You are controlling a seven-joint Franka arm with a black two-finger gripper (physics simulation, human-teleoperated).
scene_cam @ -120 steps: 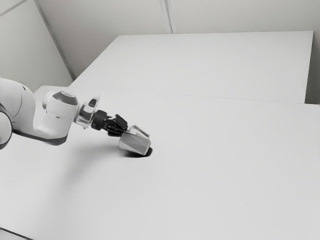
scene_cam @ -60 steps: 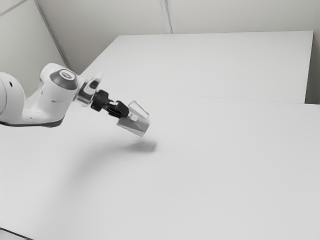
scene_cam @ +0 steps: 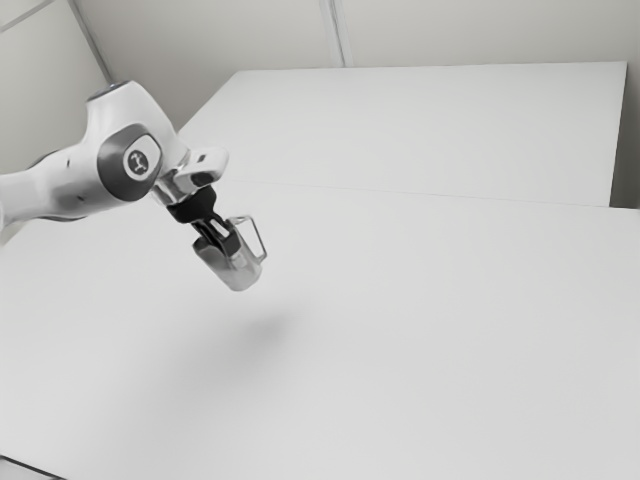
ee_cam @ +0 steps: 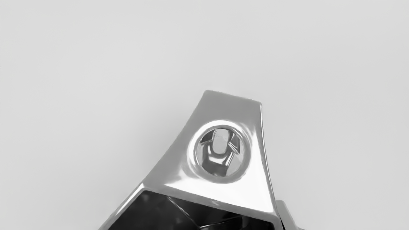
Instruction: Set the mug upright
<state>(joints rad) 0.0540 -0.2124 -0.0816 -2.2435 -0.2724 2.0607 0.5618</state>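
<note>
Pale walls stand behind a broad, nearly white table, and over it the arm reaches in from the exterior view's left. The mug is in the air, clear of the surface, its soft shadow lying detached on the tabletop below. It leans, its long axis slanting down toward the exterior view's right, with the angular handle on that side.

The claw has its fingers closed on the mug, as far as I can judge from how it hangs there; how wide a gap the mug leaves between them I can't tell, nor exactly how the fingers sit against it. In the wrist view there's a dark hollow at the end nearest the hand — I take that for the mouth, which would put the base at the lower end, though I wouldn't swear to it.

What worries me is the lean. Were it let down at this slant, the base would meet the table on one edge, and opening the claw then could tip it back over, perhaps toward the handle. Pressing down while it's tilted might make it pivot between the fingers. The body looks shiny, so a thin hold could slip during a quick turn — and a release from this height would drop it. It needs levelling before it takes the table's support.
</note>
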